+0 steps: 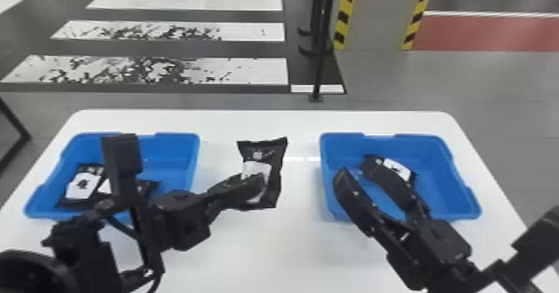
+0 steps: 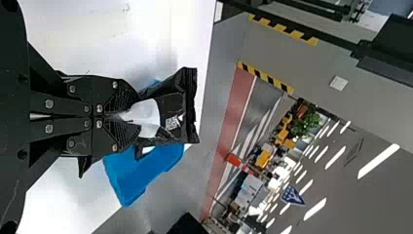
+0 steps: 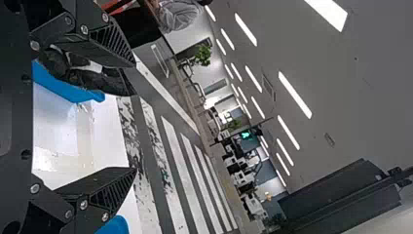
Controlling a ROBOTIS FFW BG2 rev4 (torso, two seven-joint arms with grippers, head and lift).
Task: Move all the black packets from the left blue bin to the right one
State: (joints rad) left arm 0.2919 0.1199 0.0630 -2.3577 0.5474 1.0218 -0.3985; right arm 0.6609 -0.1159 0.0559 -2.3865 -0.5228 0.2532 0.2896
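Between the two bins, my left gripper (image 1: 256, 186) is shut on a black packet (image 1: 274, 167), holding it upright above the table. In the left wrist view the left gripper (image 2: 127, 116) pinches the packet (image 2: 173, 109) by its white label end. More black packets (image 1: 85, 184) lie in the left blue bin (image 1: 172, 146), partly behind the left arm. At the right blue bin (image 1: 441, 146), my right gripper (image 1: 353, 173) is open over the left part; a black packet (image 1: 409, 175) lies beneath one finger. The right gripper (image 3: 134, 117) has its fingers wide apart in the right wrist view.
Both bins stand on a white table (image 1: 291, 246), with a gap between them. A black pole (image 1: 319, 63) rises from the floor behind the table. The left forearm crosses the left bin's front edge.
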